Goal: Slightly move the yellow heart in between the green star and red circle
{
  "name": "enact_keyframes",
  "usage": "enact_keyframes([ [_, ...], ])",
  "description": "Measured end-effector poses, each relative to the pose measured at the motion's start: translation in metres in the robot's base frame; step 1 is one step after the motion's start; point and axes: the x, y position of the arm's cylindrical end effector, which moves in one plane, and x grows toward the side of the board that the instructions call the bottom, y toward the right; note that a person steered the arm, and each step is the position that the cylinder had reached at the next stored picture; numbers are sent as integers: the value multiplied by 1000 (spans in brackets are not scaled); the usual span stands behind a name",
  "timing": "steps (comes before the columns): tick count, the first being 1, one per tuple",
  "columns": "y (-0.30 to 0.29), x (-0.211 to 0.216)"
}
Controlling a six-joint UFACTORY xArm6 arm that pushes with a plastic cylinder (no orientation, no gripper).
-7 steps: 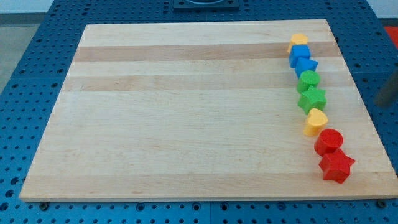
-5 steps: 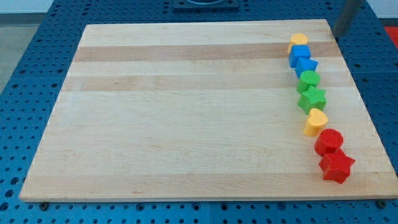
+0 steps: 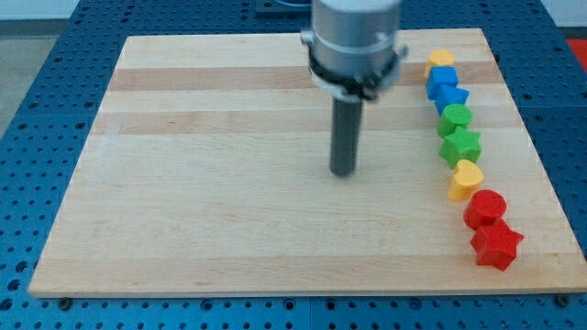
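The yellow heart [image 3: 465, 179] lies near the board's right edge, between the green star [image 3: 459, 145] just above it and the red circle [image 3: 484, 208] just below it. It sits slightly left of the line between them. My tip [image 3: 343, 171] stands on the board near the middle, well to the left of the yellow heart and touching no block.
Several blocks form a column down the right side: a yellow block [image 3: 440, 60], blue cube [image 3: 441, 79], blue triangle [image 3: 451, 96], green circle [image 3: 454, 117], and at the bottom a red star [image 3: 496, 245]. The wooden board [image 3: 229, 183] rests on a blue pegboard table.
The rod has swung from the view's right side and top right corner to the middle of the board. No block has moved.
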Motion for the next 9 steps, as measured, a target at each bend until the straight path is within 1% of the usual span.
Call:
enact_keyframes([
  [1, 9, 45],
  [2, 12, 46],
  [4, 79, 25],
  [5, 92, 14],
  [6, 94, 14],
  [8, 119, 12],
  [9, 119, 12],
])
